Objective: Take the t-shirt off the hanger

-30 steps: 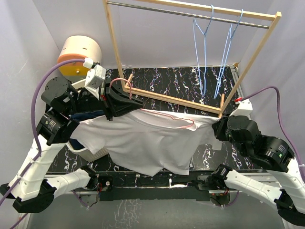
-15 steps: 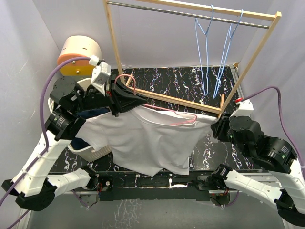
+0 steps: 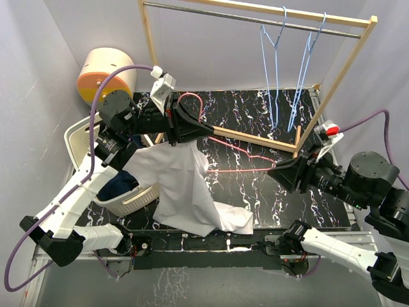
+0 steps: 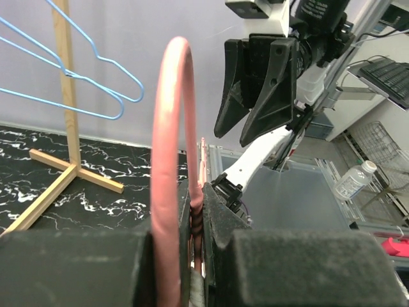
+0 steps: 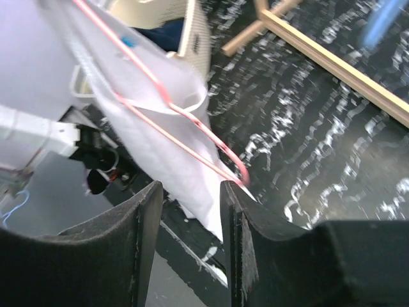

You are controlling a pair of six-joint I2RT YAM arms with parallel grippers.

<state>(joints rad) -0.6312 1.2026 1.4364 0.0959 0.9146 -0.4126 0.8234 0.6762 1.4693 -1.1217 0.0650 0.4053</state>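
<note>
Gripping pink hanger (image 4: 171,128), left end effector (image 3: 195,126), white t-shirt (image 3: 180,185) hanging from it, right end effector (image 3: 283,174) spread, empty

L tool (image 3: 190,125) tight, R tool (image 5: 190,195) wide.

Bright even light, right wrist view blurred

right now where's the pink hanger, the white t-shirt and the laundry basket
pink hanger (image 4: 166,160), left wrist view, hook's curve
white t-shirt (image 3: 179,185), top external view, hanging middle
laundry basket (image 3: 131,203), top external view, near wall
</note>
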